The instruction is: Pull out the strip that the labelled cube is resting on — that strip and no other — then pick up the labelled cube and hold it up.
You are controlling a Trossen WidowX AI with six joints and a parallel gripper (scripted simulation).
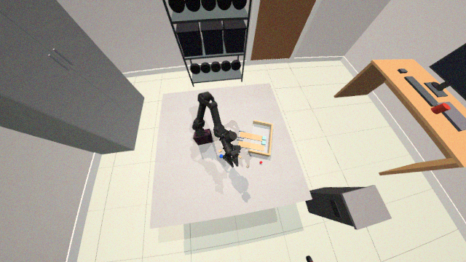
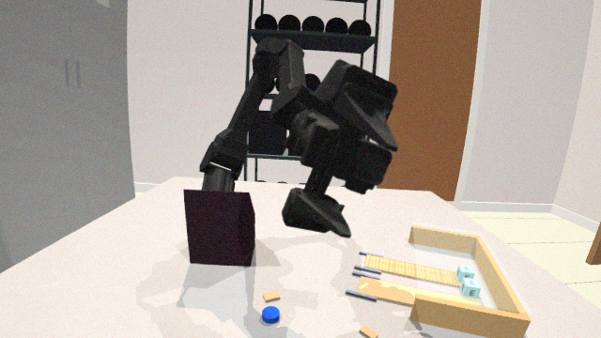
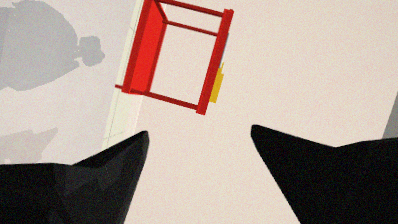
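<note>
Two pale teal cubes stand at the right end of the strips, close together: a rear cube (image 1: 263,137) (image 2: 465,272) and a front cube (image 1: 263,143) (image 2: 470,288). Both show dark marks; the front one reads like an E. The rear strip (image 1: 251,136) (image 2: 410,268) ends at the rear cube. The front strip (image 1: 251,146) (image 2: 387,289) runs nearly parallel to it. I cannot tell exactly what the front cube rests on. My gripper (image 1: 234,166) (image 2: 371,192) (image 3: 201,133) is open and empty, high above the table and left of the strips. The wrist view shows neither cubes nor strips.
A low wooden wall (image 1: 271,140) (image 2: 502,282) borders the cubes on three sides, open toward the arm. Thin dark rods lie by the strips' left ends. A blue disc (image 1: 220,156) (image 2: 270,314), small tan blocks and a red piece (image 1: 261,162) lie in front.
</note>
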